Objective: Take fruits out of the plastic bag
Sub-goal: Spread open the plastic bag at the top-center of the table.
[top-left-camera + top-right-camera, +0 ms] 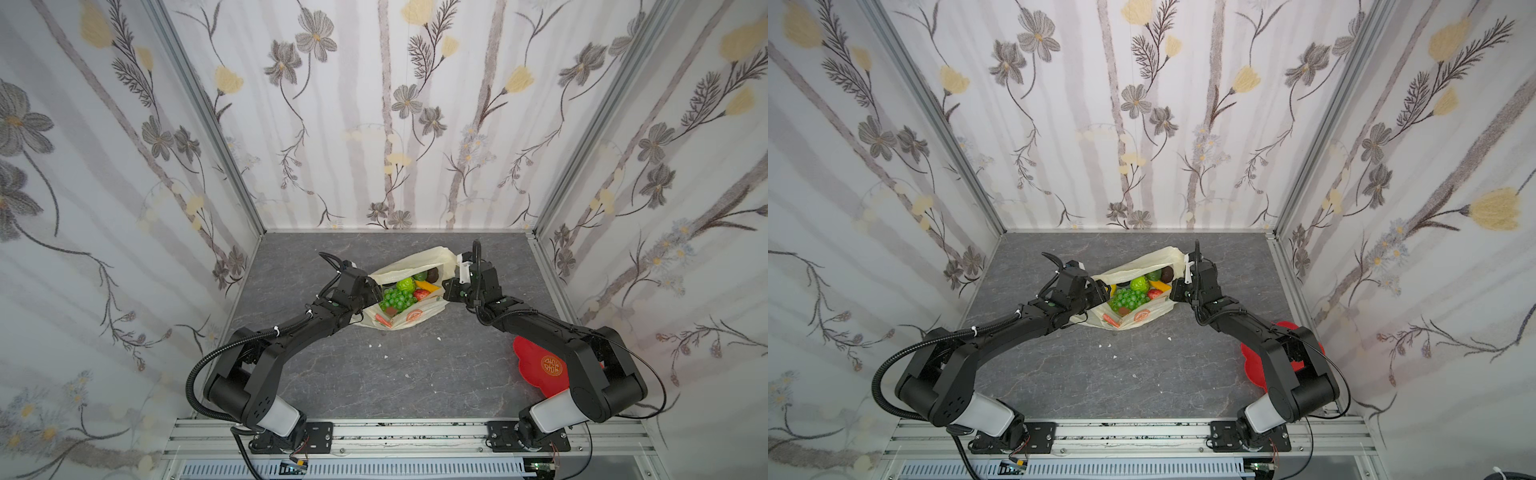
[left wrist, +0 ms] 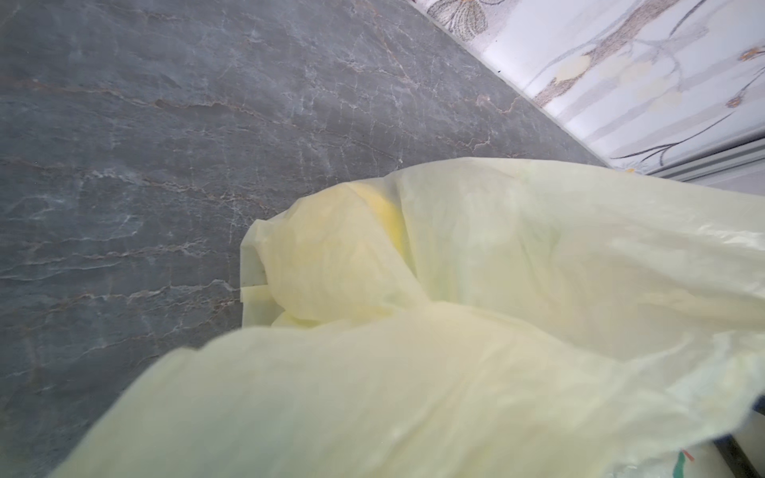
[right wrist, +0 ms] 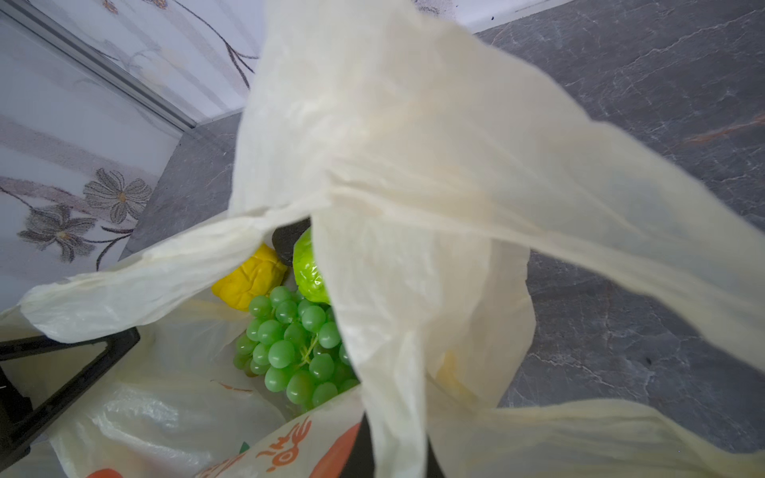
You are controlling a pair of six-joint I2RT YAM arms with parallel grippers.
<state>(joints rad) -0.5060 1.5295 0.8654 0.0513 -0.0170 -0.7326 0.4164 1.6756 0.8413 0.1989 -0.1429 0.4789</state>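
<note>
Fruits (image 1: pixel 405 285) lay heaped inside the plastic bag (image 1: pixel 419 261), which sat toward the back of the bench (image 1: pixel 395 374) with its mouth facing up, so by my reading none had left it yet. In both top views the two arms flanked the bag, one at each end of the mouth, apparently to stretch it open so the contents could be reached. The right hand (image 1: pixel 448 289) was closed on the bag's film at the rim near the dark avocado (image 1: pixel 433 274). In the right wrist view that film draped across the lens, taut enough to suggest it was being lifted to hold that side of the mouth up. The left hand (image 1: pixel 375 293) sat at the opposite rim, close beside the green grape bunch (image 3: pixel 289 347). Film covered the left wrist view, so I could not tell whether its jaws stood wide or narrow, or whether they held anything. The yellow lumpy fruit (image 3: pixel 250 279) lay just beside the grapes. The red dish (image 1: pixel 536 365), partly hidden under the right arm, was well apart from the bag and was probably where the fruit would go.
</note>
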